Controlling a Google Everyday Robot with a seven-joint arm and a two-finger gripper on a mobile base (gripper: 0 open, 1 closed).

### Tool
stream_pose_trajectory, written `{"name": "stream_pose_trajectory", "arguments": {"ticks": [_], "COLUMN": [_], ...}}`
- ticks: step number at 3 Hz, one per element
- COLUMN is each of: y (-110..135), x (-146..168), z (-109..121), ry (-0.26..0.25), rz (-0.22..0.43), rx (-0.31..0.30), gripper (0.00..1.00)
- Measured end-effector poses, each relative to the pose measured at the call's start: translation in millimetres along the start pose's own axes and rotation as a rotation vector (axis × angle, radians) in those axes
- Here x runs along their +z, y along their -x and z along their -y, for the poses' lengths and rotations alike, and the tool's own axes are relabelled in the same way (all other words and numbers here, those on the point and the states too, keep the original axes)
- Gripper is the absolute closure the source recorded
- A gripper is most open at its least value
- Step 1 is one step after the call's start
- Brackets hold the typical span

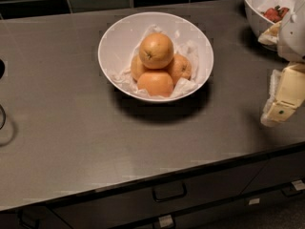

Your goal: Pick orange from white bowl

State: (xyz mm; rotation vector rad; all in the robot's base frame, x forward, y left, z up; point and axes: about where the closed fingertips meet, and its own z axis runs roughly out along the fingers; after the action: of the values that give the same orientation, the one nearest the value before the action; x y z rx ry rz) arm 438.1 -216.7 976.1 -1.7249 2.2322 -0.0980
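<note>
As seen from above: wide grey worktop (71, 128). Near its middle, white bowl (114, 42), paper-lined, heaped with four round fruits (155, 82). At the right edge, well apart from that bowl, cream claw (279, 109) over the worktop; spread open. Topmost in the heap, the orange (156, 50), resting on the three others.

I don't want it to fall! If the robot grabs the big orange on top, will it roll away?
The orange is round and perched on three similar-sized fruits, so a nudge would probably roll it. Its matte skin likely grips well. The gripper is at the right edge, apart from the white bowl.
</note>
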Motion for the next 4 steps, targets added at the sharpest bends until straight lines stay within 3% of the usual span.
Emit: {"name": "stream_pose_trajectory", "arguments": {"ticks": [1, 2, 4], "y": [0, 45, 54], "x": [0, -2, -2], "z": [0, 18, 28], "ry": [0.000, -0.022, -0.031], "rz": [0.000, 0.047, 0.050], "rx": [0.000, -0.130, -0.161], "gripper": [0.00, 0.00, 0.00]}}
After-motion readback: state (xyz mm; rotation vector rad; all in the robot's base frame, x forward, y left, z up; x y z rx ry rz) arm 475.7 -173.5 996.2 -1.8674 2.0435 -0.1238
